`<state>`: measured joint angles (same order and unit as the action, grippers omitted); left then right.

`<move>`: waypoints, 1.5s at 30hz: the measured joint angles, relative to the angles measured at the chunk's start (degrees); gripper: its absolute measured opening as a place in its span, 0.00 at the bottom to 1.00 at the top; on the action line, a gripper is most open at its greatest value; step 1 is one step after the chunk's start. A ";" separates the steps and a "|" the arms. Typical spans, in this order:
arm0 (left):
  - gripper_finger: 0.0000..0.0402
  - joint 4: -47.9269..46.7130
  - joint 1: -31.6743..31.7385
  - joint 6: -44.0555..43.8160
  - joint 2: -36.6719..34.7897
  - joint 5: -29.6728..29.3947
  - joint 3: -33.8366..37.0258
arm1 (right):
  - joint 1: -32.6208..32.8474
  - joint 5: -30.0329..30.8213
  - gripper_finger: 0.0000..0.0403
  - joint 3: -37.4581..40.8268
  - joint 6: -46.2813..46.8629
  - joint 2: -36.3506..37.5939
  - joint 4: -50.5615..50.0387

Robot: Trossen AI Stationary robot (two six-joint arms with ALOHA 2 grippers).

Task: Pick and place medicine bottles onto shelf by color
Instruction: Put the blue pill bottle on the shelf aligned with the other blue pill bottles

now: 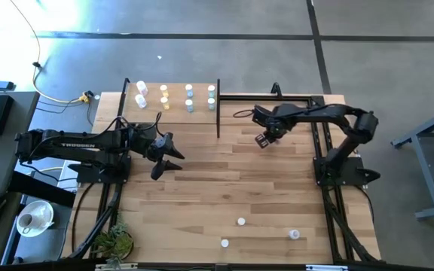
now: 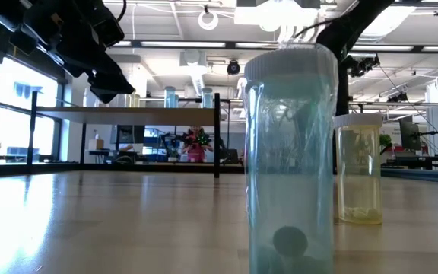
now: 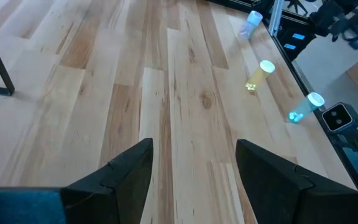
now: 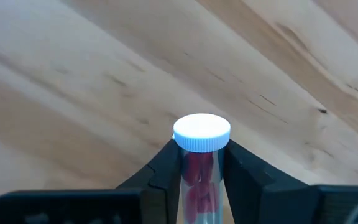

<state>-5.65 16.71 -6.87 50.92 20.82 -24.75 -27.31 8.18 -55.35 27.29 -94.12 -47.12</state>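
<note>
A small clear bottle (image 4: 199, 177) with a white cap and pink-red contents sits between the fingers of my right gripper (image 4: 201, 152), which is shut on it right of the shelf (image 1: 264, 140). The shelf (image 1: 175, 89) at the far left carries several bottles (image 1: 189, 98) in rows. Three bottles stand or lie near the front edge (image 1: 241, 221), (image 1: 224, 242), (image 1: 294, 235). The low view shows a light blue one (image 2: 291, 152) and a yellow one (image 2: 358, 167) up close. My left gripper (image 1: 168, 158) waits open at the left, over bare table (image 3: 194, 174). My right gripper pinches the bottle's body just under the white cap (image 4: 200, 154) between its two fingers (image 4: 166, 168). The fingers come from above, pointing down, one on each side. The cap (image 4: 201, 132) sticks out past the fingertips. Whether the bottle is clear of the table does not show.
Black shelf posts (image 1: 218, 109) stand between the shelf and my right gripper. A black frame rail (image 1: 277, 96) runs along the far right edge. A potted plant (image 1: 115, 242) sits at the near left corner. Open wood lies in the table's middle (image 1: 232, 181).
</note>
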 joint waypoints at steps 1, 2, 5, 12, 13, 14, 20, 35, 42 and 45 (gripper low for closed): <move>0.55 0.02 0.00 0.00 0.00 0.00 0.00 | 0.58 -0.15 0.21 0.00 0.54 1.16 0.00; 0.55 0.02 0.00 0.02 0.00 0.00 0.00 | 1.27 -0.15 0.21 0.00 1.04 2.32 0.06; 0.55 0.28 0.00 0.02 0.00 0.00 0.00 | 3.75 -0.14 0.21 0.00 3.10 5.91 0.12; 0.55 3.69 0.00 1.09 0.02 -0.06 0.00 | 11.31 -0.10 0.21 -0.04 6.87 13.82 5.84; 0.55 4.26 0.00 1.09 0.02 -0.36 0.00 | 12.46 0.12 0.21 -0.04 7.19 14.61 7.29; 0.55 4.84 0.00 1.09 0.02 -0.65 0.00 | 13.54 0.24 0.21 -0.04 7.27 15.31 8.99; 0.55 6.97 -1.72 1.09 0.02 -6.06 0.00 | 18.99 0.70 0.21 -0.09 5.92 16.63 19.09; 0.55 23.90 -12.94 -0.04 0.03 -25.64 5.35 | 26.26 4.30 0.21 -0.09 -7.85 15.94 48.23; 0.55 28.86 -15.06 -0.46 0.02 -34.40 8.66 | 26.34 5.24 0.21 -0.15 -13.68 12.42 60.42; 0.55 29.06 -15.06 -0.46 0.02 -35.13 8.85 | 26.34 5.23 0.21 -0.15 -16.81 9.88 67.22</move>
<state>23.41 1.65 -7.33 50.94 -14.31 -15.90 -0.97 13.41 -55.51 10.48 -84.25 20.11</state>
